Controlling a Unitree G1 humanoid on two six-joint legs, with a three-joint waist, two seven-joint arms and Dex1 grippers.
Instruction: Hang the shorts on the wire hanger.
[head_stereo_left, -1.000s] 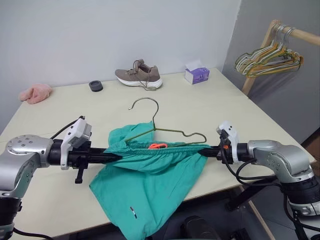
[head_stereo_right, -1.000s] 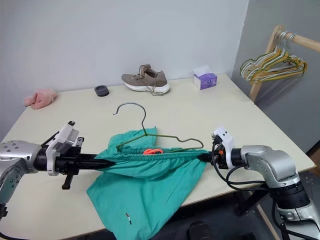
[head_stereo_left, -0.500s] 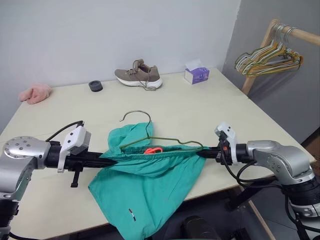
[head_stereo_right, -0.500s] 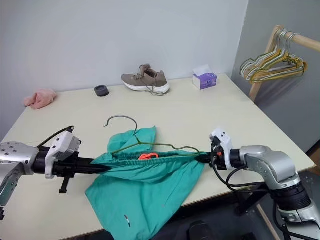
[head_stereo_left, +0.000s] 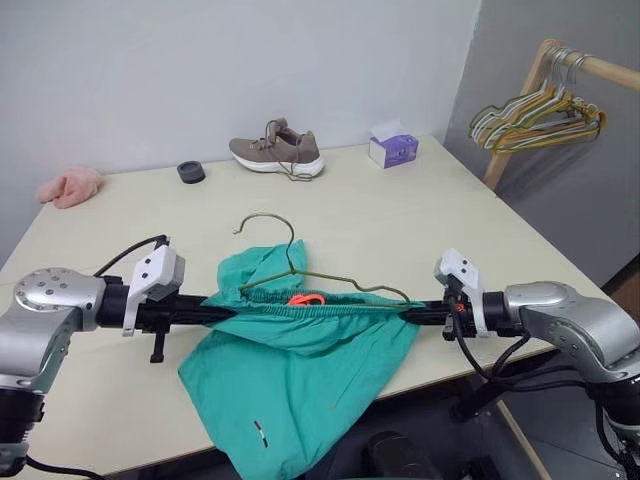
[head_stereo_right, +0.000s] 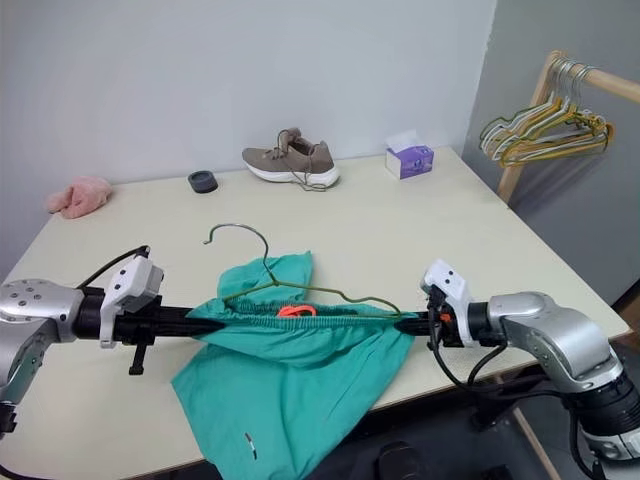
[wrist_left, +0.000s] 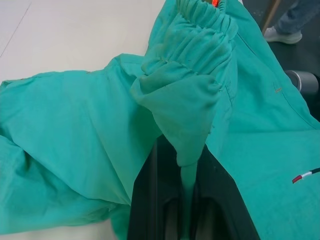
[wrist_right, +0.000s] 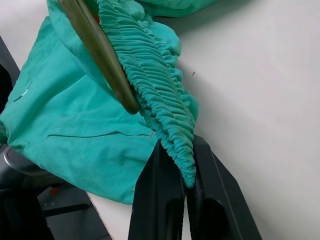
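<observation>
Both claws are clenched on the shorts (head_stereo_left: 300, 350): our left gripper (head_stereo_left: 208, 314) pinches one end of the gathered waistband at the middle left of the frame, and our right gripper (head_stereo_left: 425, 313) pinches the other end at the middle right, so the band is stretched in a straight line between them. The wire hanger (head_stereo_left: 320, 275) lies at the centre of the frame, just behind the waistband, its hook pointing to the upper left; how far the cloth covers it we cannot tell. One leg of the shorts hangs over the near edge of the table (head_stereo_left: 420, 210). To do this step well, we think the band should stay tight and level, and both arms should move together so the cloth goes evenly over the hanger's bar.
</observation>
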